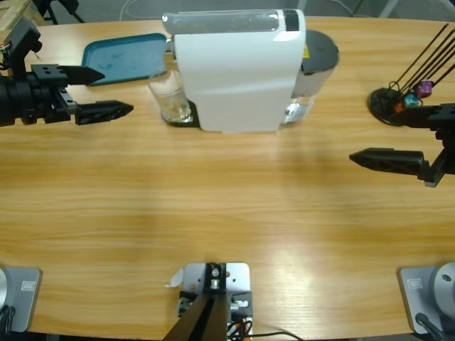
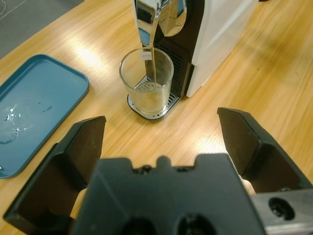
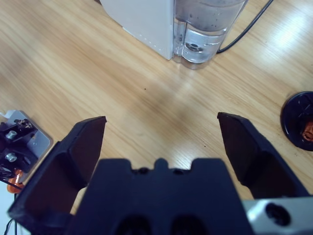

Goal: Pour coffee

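Observation:
A clear glass (image 1: 170,99) stands on the drip grate of the white coffee machine (image 1: 238,67), under its spout. In the left wrist view a thin stream runs from the spout into the glass (image 2: 146,83), where a shallow pale layer of coffee (image 2: 146,97) lies at the bottom. My left gripper (image 1: 117,91) is open to the left of the glass, jaws pointing at it and apart from it (image 2: 161,120). At the table's right side my right gripper (image 1: 377,135) is open and holds nothing, facing the machine's water tank (image 3: 208,29).
A blue tray (image 1: 124,57) lies at the back left, wet with a few drops (image 2: 34,107). A black capsule stand (image 1: 398,99) with purple, teal and orange capsules sits at the far right. A black cable (image 3: 244,27) runs behind the machine.

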`<state>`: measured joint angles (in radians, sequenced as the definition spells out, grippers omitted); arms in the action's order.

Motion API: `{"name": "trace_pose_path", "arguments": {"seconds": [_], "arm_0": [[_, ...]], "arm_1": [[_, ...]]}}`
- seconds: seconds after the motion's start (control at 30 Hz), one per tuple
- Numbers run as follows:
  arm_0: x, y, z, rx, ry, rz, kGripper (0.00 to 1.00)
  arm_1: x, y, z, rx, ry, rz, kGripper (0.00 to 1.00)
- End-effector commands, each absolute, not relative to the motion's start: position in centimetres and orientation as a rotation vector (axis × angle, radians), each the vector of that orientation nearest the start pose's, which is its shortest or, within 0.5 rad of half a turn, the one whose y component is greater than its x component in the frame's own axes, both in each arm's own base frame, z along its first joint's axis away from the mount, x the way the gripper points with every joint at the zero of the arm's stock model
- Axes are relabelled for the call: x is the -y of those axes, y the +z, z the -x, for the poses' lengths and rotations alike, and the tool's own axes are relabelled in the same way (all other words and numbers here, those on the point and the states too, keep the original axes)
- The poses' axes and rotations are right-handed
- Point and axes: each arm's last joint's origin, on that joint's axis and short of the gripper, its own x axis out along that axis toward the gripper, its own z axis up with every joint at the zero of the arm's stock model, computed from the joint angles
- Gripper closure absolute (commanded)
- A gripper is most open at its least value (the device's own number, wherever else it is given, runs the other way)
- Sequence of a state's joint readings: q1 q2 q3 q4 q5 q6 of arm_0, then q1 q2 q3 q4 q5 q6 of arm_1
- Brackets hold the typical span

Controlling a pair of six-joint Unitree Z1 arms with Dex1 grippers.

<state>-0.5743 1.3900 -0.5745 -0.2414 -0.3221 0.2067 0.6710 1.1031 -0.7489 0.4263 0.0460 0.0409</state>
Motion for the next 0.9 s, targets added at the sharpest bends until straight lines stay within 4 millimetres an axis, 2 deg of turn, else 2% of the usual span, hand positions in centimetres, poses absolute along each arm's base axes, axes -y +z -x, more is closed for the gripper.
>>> {"name": "trace_pose_path", "arguments": {"seconds": [0.03, 0.9], "arm_0": [[13.68, 27.27, -17.51, -0.475, -0.93, -0.226, 0.0], [13.81, 26.46, -17.36, -0.508, -0.934, -0.23, 0.0]], "arm_1": [[-9.32, 29.97, -11.25, -0.785, 0.666, 0.234, 0.0], [-9.11, 29.76, -11.06, -0.778, 0.657, 0.225, 0.0]]}}
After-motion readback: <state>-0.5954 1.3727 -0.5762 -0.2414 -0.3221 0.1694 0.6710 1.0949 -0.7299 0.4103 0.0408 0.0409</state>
